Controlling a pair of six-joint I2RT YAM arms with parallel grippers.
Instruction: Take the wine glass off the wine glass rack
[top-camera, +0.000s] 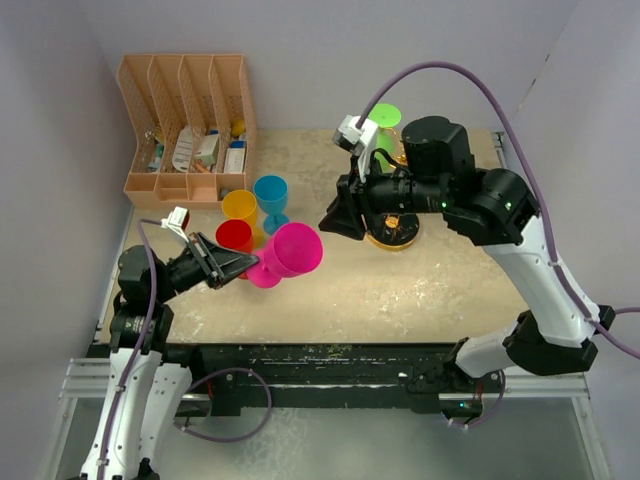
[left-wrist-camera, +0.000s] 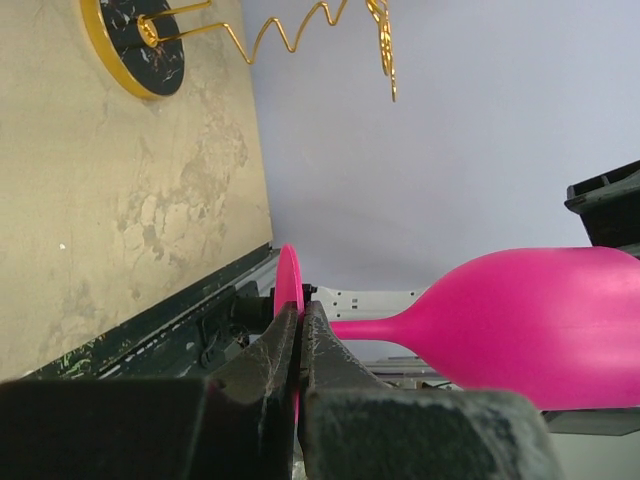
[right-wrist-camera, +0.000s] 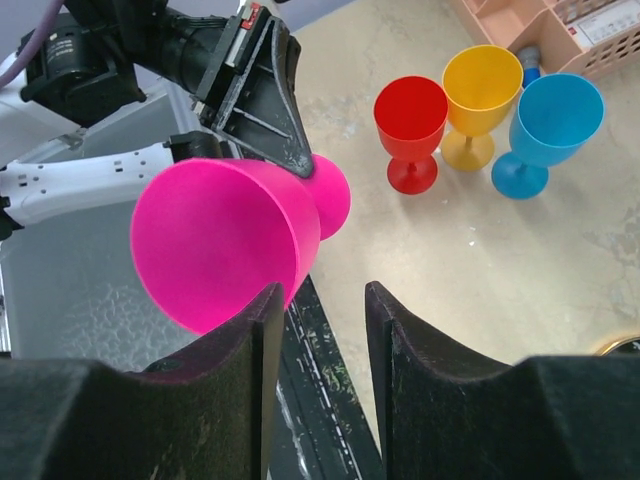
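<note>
My left gripper (top-camera: 245, 265) (left-wrist-camera: 300, 315) is shut on the flat foot of a pink wine glass (top-camera: 292, 250) (left-wrist-camera: 540, 325). It holds the glass on its side above the table, bowl pointing right. The wine glass rack (top-camera: 392, 235), gold wire on a round dark base (left-wrist-camera: 135, 45), stands at the centre right, mostly hidden under my right arm. A green wine glass (top-camera: 384, 117) shows behind the arm, above the rack. My right gripper (top-camera: 335, 222) (right-wrist-camera: 320, 300) is open just right of the pink glass (right-wrist-camera: 215, 245), whose rim lies past the left finger, not between the fingers.
Red (top-camera: 234, 236) (right-wrist-camera: 410, 120), yellow (top-camera: 239, 207) (right-wrist-camera: 483, 90) and blue (top-camera: 270, 192) (right-wrist-camera: 550, 120) wine glasses stand upright in a cluster left of centre. A peach slotted organizer (top-camera: 185, 130) with small items fills the back left corner. Walls enclose the table on the left, back and right.
</note>
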